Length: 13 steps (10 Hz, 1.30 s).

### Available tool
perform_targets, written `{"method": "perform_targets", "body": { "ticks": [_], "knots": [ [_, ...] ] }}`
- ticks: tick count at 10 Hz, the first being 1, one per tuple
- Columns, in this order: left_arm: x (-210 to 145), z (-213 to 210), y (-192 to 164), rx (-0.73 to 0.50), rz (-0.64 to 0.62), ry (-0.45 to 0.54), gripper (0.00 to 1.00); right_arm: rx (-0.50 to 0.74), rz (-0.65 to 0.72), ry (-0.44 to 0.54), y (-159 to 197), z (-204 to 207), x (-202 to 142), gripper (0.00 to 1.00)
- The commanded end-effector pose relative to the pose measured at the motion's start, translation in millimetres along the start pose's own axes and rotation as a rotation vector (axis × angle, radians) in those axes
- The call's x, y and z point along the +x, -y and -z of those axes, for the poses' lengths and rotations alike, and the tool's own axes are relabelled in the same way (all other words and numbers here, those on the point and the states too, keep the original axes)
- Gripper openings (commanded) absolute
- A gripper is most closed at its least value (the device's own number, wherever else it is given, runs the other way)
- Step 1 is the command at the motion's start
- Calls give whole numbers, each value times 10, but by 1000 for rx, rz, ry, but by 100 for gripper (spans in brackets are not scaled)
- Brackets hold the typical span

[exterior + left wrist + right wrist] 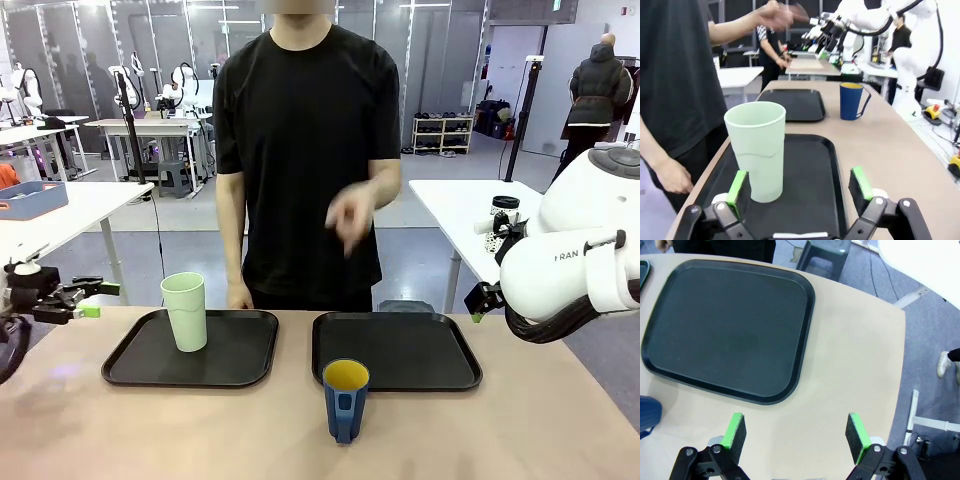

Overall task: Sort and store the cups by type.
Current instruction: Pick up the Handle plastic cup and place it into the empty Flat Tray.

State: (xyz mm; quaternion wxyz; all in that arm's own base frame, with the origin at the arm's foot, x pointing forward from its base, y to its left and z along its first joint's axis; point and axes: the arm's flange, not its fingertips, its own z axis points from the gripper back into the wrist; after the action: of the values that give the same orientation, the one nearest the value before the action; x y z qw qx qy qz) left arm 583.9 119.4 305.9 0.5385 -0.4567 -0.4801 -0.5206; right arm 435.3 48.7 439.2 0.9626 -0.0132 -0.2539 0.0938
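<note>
On the table just near of the right tray (450, 378), the blue cup (346, 398) stands upright, outside both trays. The green cup (184, 312) stands upright in the left tray (250, 352); the right tray holds nothing. The left gripper (799, 174) and right gripper (796, 417) are spread wide, holding nothing. The person's raised hand (350, 215) is blurred; its state cannot be told. Judgement: the blue cup goes next. The gripper should clasp its wall clear of the handle, lift it straight up and set it mid-tray.
</note>
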Motion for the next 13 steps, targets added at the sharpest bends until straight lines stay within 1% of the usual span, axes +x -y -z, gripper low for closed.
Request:
{"method": "perform_targets", "body": {
  "ticks": [1,3,4,5,7,8,9,13],
  "knots": [
    [378,119,368,30,89,-195,100,1,1,-1,1,9,-20,100],
    [599,22,383,98,178,-437,100,1,1,-1,1,9,-20,100],
    [657,0,393,107,171,-522,100,1,1,-1,1,9,-20,100],
    [682,-9,415,102,149,-596,100,1,1,-1,1,9,-20,100],
    [751,-38,461,102,139,-694,100,1,1,-1,1,9,-20,100],
    [736,-45,401,107,142,-715,100,1,1,-1,1,9,-20,100],
    [744,-144,358,100,177,-639,100,1,1,-1,1,9,-20,100],
    [744,-144,358,100,177,-639,100,1,1,-1,1,9,-20,100]
  ]
}}
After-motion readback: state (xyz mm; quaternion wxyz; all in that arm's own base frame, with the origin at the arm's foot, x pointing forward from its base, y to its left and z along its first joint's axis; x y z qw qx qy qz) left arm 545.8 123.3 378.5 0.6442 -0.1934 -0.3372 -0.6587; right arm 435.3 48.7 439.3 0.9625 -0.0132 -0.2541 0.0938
